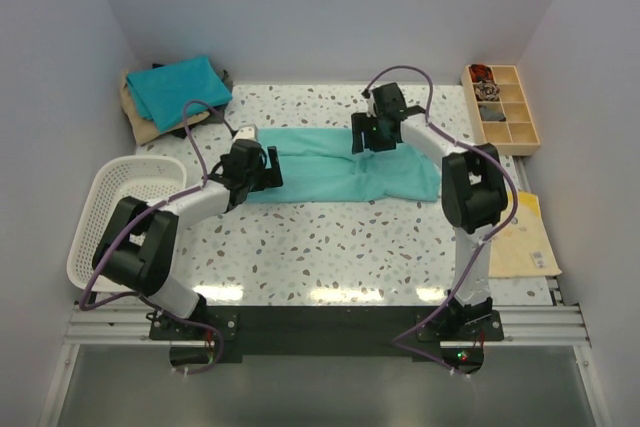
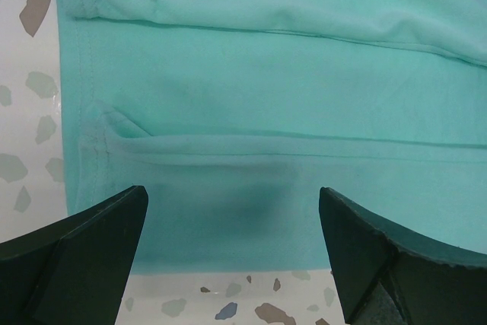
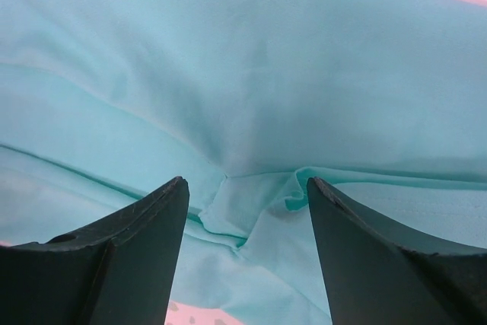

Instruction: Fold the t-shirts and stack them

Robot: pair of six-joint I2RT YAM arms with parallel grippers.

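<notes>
A light sea-green t-shirt (image 1: 340,172) lies partly folded lengthwise across the middle of the table. My left gripper (image 1: 262,169) hovers open at its left end; the left wrist view has the shirt's hem and folded layers (image 2: 266,74) between and beyond the wide-apart fingers of the gripper (image 2: 232,192). My right gripper (image 1: 372,132) is over the shirt's far edge, open, with a puckered crease of cloth (image 3: 251,211) lying between its tips (image 3: 247,182). At the back left is a stack: a folded teal-blue t-shirt (image 1: 180,87) on top of a tan one (image 1: 140,117).
A white mesh basket (image 1: 125,212) stands at the left edge beside the left arm. A wooden compartment tray (image 1: 503,107) sits at the back right. Yellow and tan flat sheets (image 1: 525,237) lie at the right edge near the right arm's base.
</notes>
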